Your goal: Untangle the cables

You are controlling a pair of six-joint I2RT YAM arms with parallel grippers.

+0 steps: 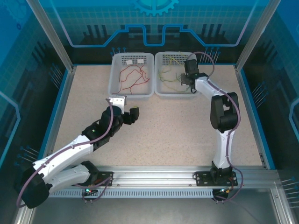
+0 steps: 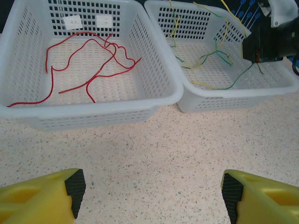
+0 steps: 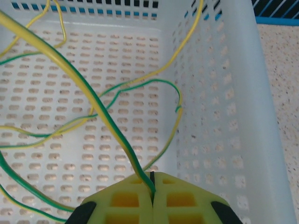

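Near edge: alu rail (image 1: 154,175) carries both arm bases, L arm folded low to the left, R arm upright on the right. Past it the bench (image 1: 173,135) is bare speckled top w/ plenty of free room in the middle and to both sides; blue edging (image 1: 58,100) and see-through panels (image 1: 32,56) close in left, right and rear.

Left pincer (image 1: 131,114) sits mid-bench, short of the baskets, jaws wide apart, nothing between them; wrist view has it (image 2: 153,189) over bare bench (image 2: 154,144).

Further back: two white perforated baskets side by side, nearly touching, close to the rear edge. Left basket (image 1: 131,96) holds the red cables (image 1: 132,77), loose loops on the floor, one end trailing to the near-left corner (image 2: 100,74); two small white labels (image 2: 74,21) on its back wall.

Right basket (image 1: 173,94) holds the green and yellow cables (image 1: 170,74), crossed over each other (image 2: 205,58). Right pincer (image 1: 187,81) is held over it at about rim height, by the right wall, jaws closed tight on one strand of that bunch (image 3: 107,126), strand running up-left from the tips (image 3: 152,186). Basket wall (image 3: 224,116) is just beside it, little side room there. R arm reaches in over the basket's front right rim.
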